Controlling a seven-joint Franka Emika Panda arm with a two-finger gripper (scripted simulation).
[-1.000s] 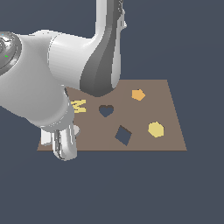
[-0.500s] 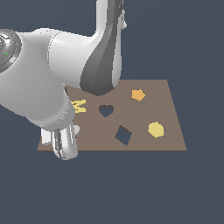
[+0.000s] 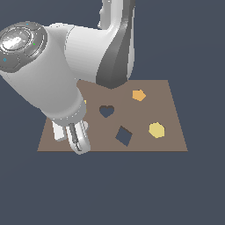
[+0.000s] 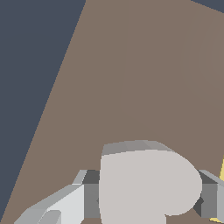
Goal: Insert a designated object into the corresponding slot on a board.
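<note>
The end effector point(image 4: 146, 203) is closed on the grey heart point(image 4: 146, 183), its fingers point(image 4: 89, 199) pressed against the heart's two sides, just above the brown board point(image 3: 145, 140). In the exterior view the arm hides the heart; the end effector point(image 3: 75, 137) sits over the board's near corner at that view's left. The navy heart slot point(image 3: 106, 110) lies open near the board's middle, apart from the end effector. A dark diamond cutout point(image 3: 124, 136), a yellow hexagon point(image 3: 156, 130) and an orange pentagon point(image 3: 138, 95) lie further toward the view's right.
</note>
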